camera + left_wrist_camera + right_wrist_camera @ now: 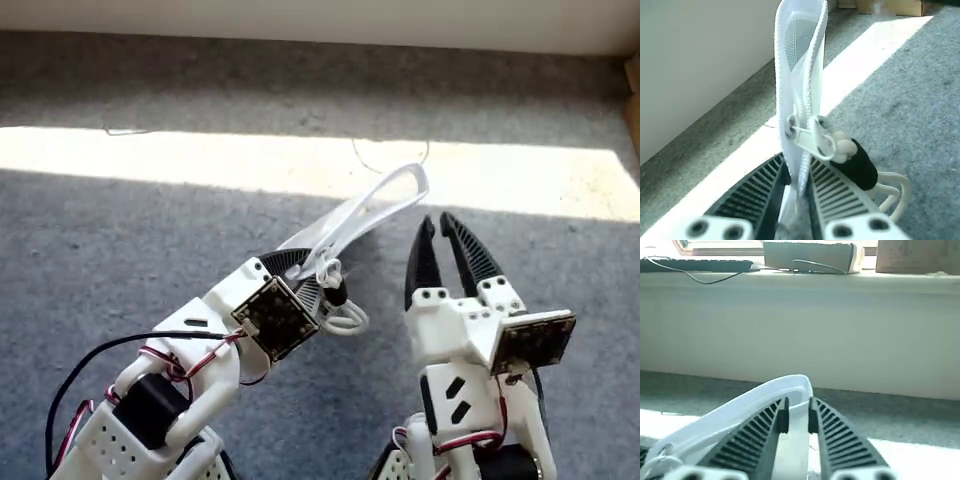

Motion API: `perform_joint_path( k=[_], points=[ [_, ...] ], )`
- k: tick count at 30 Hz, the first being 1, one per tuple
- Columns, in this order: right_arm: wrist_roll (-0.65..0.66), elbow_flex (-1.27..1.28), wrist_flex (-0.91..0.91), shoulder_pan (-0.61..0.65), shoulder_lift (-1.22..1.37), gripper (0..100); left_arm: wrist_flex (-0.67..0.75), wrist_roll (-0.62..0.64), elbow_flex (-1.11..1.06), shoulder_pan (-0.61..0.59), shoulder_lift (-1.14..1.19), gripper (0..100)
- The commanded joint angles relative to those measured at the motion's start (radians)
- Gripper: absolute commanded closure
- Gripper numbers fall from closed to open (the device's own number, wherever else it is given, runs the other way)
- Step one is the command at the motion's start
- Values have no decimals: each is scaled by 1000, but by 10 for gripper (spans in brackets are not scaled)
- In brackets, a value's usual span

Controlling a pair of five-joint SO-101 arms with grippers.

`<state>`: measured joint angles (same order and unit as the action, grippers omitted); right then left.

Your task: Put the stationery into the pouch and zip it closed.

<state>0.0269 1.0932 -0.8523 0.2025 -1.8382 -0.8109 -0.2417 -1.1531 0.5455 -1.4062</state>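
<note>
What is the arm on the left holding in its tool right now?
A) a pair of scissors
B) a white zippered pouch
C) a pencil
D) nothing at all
B: the left tool is shut on one end of the white pouch, which sticks out from it with its zipper facing the wrist camera.

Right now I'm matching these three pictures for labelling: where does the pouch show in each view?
High view: the pouch slants from the left hand toward centre, beside the right hand.
Left wrist view: it stands clamped in the left hand.
Right wrist view: its curved end lies just past the right hand.
Shared landmark: the sunlit carpet strip.
</note>
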Motion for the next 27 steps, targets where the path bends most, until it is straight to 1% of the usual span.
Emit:
perform_joint_path(
  k=[1,4,7,10,13,15,19,23,27],
  points=[
    [-5,-96,-102,105,1,804,5,-6,-1,-19,1,995],
    [-5,-142,-179,199,1,795,5,-6,-1,-19,1,995],
    [-5,-191,-226,320,1,795,5,-8,-1,-19,1,995],
    [-5,-202,-242,429,1,795,5,-8,-1,-19,1,995],
    [-3,-200,-240,504,2,795,5,-8,-1,-19,1,995],
    [0,-200,-236,535,4,795,5,-8,-1,-19,1,995],
    [54,-186,-219,585,8,795,5,-8,-1,-18,1,995],
    [60,-96,-148,591,8,795,5,-8,-1,-15,1,995],
    [126,24,-59,591,8,796,5,-8,-1,-15,1,995]
  ],
)
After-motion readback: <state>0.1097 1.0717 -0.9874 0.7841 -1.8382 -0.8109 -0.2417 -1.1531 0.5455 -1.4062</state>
